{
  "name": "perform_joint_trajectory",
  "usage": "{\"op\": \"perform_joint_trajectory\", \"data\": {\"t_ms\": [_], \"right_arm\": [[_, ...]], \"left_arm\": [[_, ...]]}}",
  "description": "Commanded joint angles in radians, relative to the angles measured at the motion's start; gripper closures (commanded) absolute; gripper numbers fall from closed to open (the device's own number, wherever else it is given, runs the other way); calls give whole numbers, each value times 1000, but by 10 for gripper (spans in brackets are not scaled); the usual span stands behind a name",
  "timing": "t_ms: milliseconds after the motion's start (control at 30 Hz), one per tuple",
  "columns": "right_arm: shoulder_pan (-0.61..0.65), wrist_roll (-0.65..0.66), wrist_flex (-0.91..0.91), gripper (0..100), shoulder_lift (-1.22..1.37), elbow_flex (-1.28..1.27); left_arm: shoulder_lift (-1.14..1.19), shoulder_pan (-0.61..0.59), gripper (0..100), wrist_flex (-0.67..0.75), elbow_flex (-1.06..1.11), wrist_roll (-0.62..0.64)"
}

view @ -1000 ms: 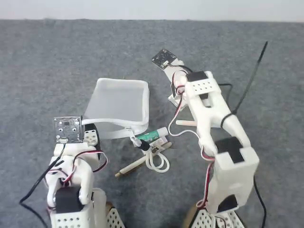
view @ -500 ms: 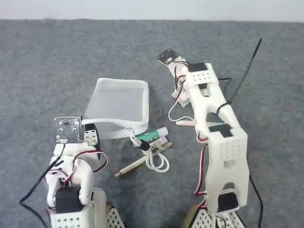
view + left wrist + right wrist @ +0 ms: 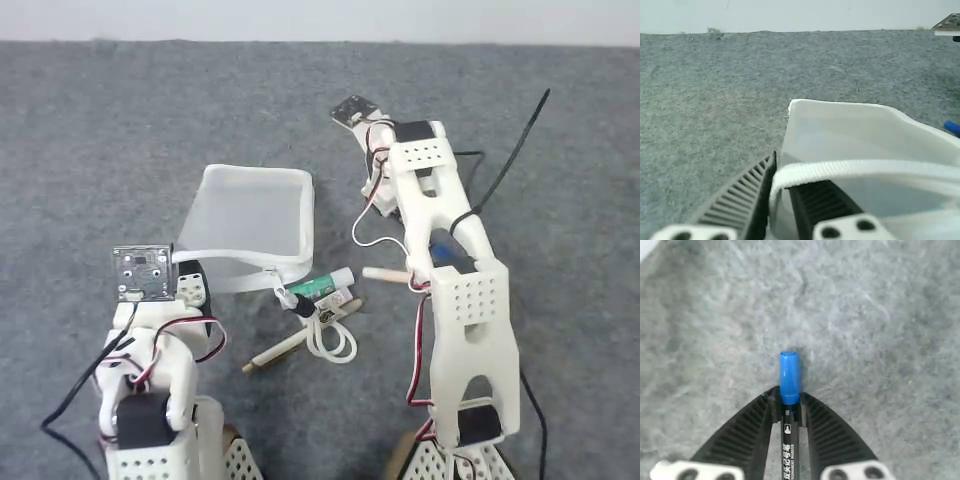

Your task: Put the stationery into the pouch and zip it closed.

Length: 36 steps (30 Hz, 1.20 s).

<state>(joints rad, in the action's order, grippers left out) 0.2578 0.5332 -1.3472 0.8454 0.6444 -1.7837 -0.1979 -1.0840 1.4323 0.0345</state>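
A: High view?
B: Pouch (image 3: 255, 215) lies open at the middle of the table (image 3: 120, 120), pens (image 3: 325, 285) beside it.
A: Left wrist?
B: Left gripper (image 3: 781, 175) pinches its rim.
A: Right wrist?
B: Right gripper (image 3: 789, 395) clamps a marker (image 3: 789, 371) — loading step, I'd say. Next, carry it over the mouth.

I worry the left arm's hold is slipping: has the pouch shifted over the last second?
No. In the high view the pouch lies as near the green-labelled pen as before.
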Motion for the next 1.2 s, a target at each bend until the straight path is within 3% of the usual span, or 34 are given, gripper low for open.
{"op": "perform_joint_trajectory", "data": {"t_ms": [0, 233, 767, 900, 1167], "right_arm": [[-16, -52, -28, 992, -18, 87], [-25, -81, -53, 992, -41, 118], [-25, -241, -308, 992, -429, 114], [-18, -245, -338, 992, -515, 114], [-18, -295, -378, 992, -671, 114]], "left_arm": [[-2, -5, 989, 5, -58, 8], [-2, -5, 989, 5, -58, 9], [21, -5, 990, 18, -159, 8], [190, -5, 991, -3, -266, 6], [635, -2, 991, -137, -685, 12]]}}
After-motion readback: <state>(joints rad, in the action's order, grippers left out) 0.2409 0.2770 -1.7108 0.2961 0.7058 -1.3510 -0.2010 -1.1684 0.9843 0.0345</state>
